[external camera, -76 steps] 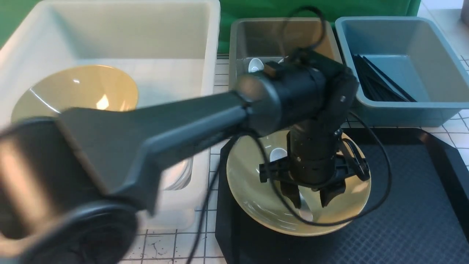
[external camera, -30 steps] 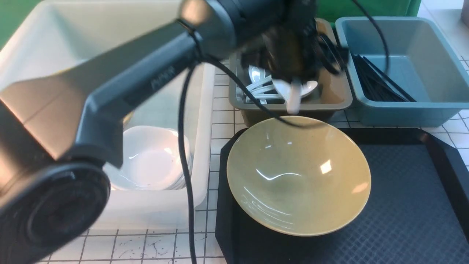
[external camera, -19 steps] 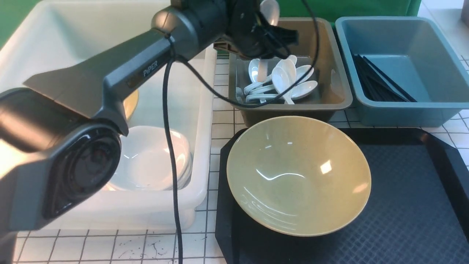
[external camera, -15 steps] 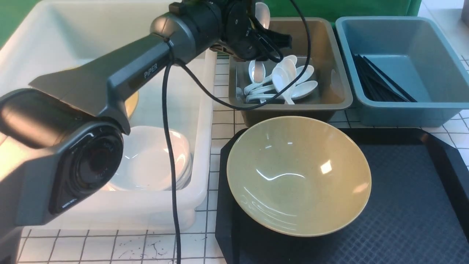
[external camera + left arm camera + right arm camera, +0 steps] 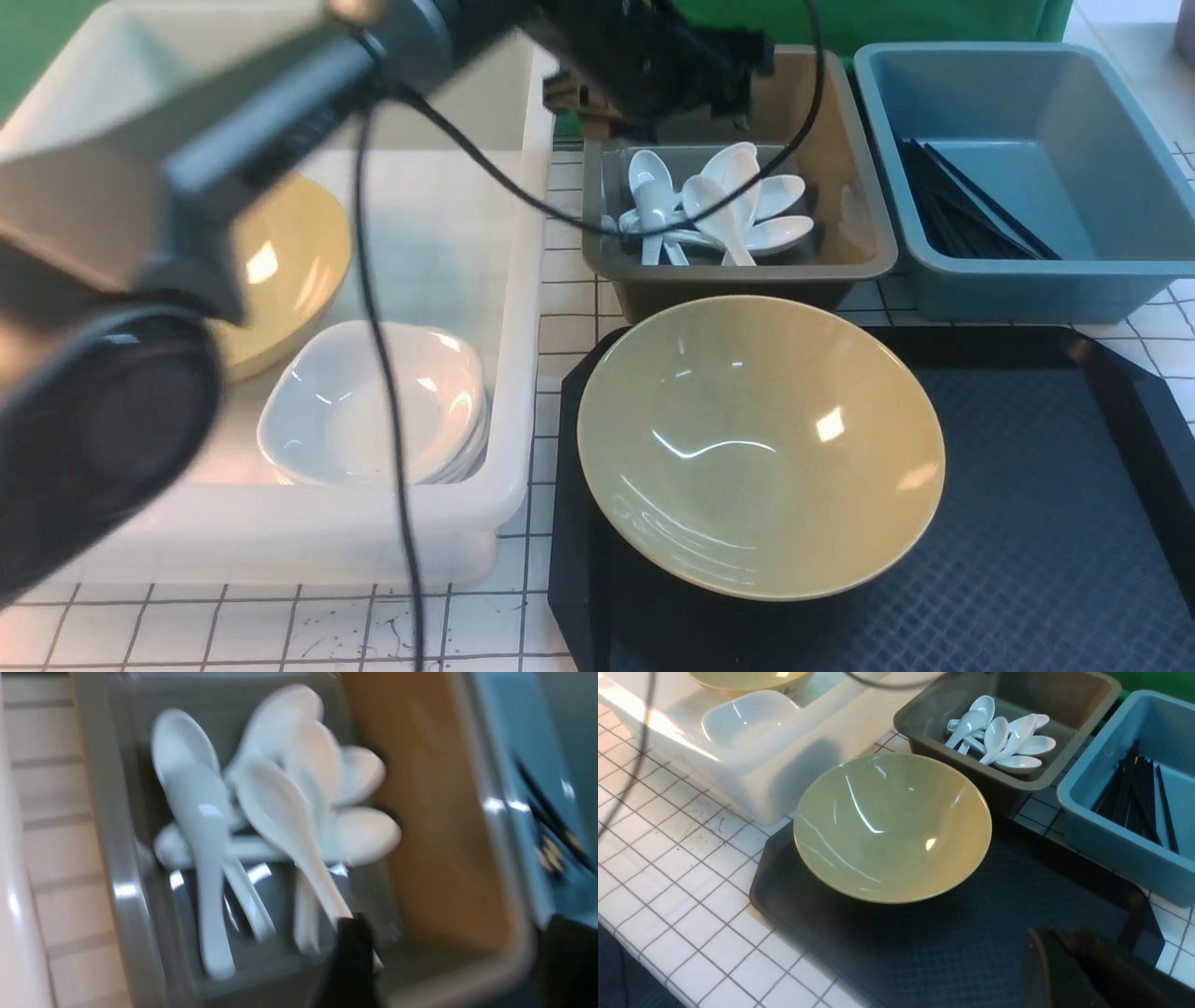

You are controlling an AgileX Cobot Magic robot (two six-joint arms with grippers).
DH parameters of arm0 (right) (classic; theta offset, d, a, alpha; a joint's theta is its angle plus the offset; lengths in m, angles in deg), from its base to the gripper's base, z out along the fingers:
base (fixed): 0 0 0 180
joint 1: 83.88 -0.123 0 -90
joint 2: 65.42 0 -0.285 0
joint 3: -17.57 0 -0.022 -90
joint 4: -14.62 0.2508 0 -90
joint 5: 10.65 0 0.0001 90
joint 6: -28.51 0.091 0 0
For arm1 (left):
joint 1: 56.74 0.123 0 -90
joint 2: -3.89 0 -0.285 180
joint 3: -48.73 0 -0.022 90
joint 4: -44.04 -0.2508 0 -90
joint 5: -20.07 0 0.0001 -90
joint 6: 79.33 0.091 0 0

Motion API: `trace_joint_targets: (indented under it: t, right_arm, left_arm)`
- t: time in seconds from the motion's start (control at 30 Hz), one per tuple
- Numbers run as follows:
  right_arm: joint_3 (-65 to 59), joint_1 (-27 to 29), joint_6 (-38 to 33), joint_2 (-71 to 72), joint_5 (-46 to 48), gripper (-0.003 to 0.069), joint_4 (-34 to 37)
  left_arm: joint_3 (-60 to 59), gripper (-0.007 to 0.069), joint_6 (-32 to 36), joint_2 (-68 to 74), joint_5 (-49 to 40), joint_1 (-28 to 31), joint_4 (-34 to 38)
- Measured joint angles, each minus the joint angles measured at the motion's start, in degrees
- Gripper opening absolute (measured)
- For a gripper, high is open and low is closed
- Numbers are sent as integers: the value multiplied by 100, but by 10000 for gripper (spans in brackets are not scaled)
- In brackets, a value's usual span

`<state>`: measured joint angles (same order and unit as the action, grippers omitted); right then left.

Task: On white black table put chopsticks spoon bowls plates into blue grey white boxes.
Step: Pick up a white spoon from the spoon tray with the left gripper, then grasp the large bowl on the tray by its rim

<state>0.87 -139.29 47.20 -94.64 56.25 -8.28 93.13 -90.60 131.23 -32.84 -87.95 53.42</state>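
Front view first: my left arm is a grey blur stretched over the big translucent white plastic tub, and its far end hangs above the back of the dark grey rectangular plastic bin. Over to the left wrist view, blurred too, and there's my left pincer: one black finger sits low in the middle and the other dark shape is off towards the blue side. So the jaws stand wide apart with nothing between them.

Right under it, the glossy white ceramic soup spoons lie in a loose heap on the grey bin's floor. Their scoops fan towards the far wall, their handles point towards me, and they crowd the bin's left part.

Next door on the right, the dusty-blue rectangular plastic bin holds the long thin black chopsticks, bundled along its left wall. Inside the white tub, a mustard-yellow round bowl shows behind my arm, and a stack of small white rounded-square dishes sits in the near right corner.

Front and centre, a second wide mustard-yellow bowl stands upright on the left end of the black diamond-textured tray. The tray rests on the white tabletop ruled with a black grid.

Right wrist view now: my right pincer hovers over that tray, well apart from the bowl, fingers pressed together and gripping nothing.
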Motion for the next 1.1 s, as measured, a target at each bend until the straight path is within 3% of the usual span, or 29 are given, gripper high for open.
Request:
trace_joint_targets:
  t: [0.1, 0.17, 0.37, 0.5, 0.6, 0.87, 0.97, 1.1]
  right_arm:
    - [0, 0, -45, 0, 13, 69, 0]
    - [0, 0, -84, 0, 20, 71, 0]
    - [0, 0, -172, 0, 20, 76, 0]
    - [0, 0, -215, 0, 20, 78, 0]
    - [0, 0, -223, 0, 20, 80, 0]
    - [0, 0, -226, 0, 20, 89, 29]
    - [0, 0, -226, 0, 20, 89, 40]
    - [0, 0, -226, 0, 20, 92, 47]
  left_arm:
    - [-192, 153, 105, -651, -707, -206, -34]
    - [-505, 47, 242, -1126, -1037, -450, -111]
    - [-1852, -1, 294, -1851, -1228, -1422, -251]
    - [-2967, 8, 321, -1717, -622, -2351, -326]
    - [-3206, 88, 435, -1505, -187, -2676, -420]
    - [-3233, 516, 452, -782, 428, -2751, -938]
    - [-3233, 582, 452, -451, 636, -2751, -1355]
    - [-3233, 561, 464, -59, 704, -2751, -1689]
